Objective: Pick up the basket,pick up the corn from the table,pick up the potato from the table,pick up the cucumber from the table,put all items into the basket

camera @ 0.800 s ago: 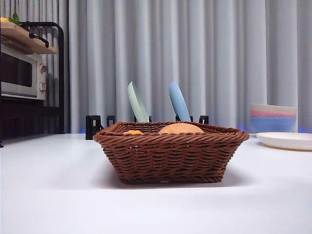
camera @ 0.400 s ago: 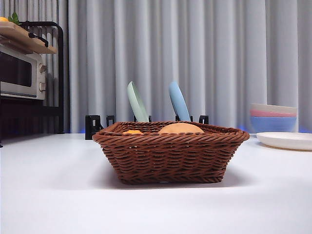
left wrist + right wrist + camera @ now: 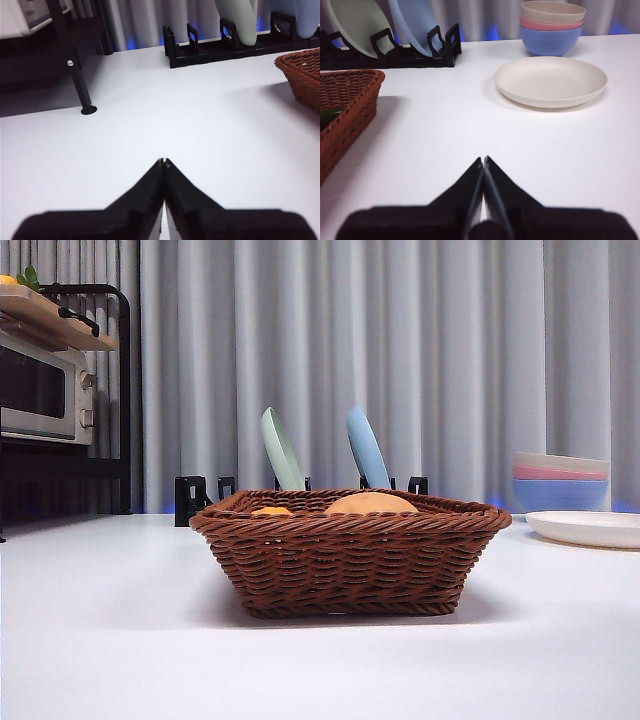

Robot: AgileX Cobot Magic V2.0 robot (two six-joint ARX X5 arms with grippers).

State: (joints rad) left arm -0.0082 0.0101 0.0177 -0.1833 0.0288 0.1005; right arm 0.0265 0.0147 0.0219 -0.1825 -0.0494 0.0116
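The brown wicker basket [image 3: 350, 552] stands on the white table [image 3: 120, 640] in the middle of the front view. Over its rim show the tan top of the potato [image 3: 371, 504] and an orange bit of the corn [image 3: 271, 511]. A sliver of the dark-green cucumber [image 3: 329, 116] shows inside the basket [image 3: 345, 115] in the right wrist view. My left gripper [image 3: 163, 162] is shut and empty over bare table, with the basket's corner [image 3: 302, 75] off to one side. My right gripper [image 3: 483, 161] is shut and empty on the basket's other side. Neither arm shows in the front view.
A black dish rack [image 3: 300, 485] with a green plate [image 3: 282, 450] and a blue plate [image 3: 366, 448] stands behind the basket. Stacked bowls [image 3: 560, 482] and a cream plate [image 3: 585, 528] sit at the right. A toaster oven [image 3: 45, 390] on a black shelf stands at the left.
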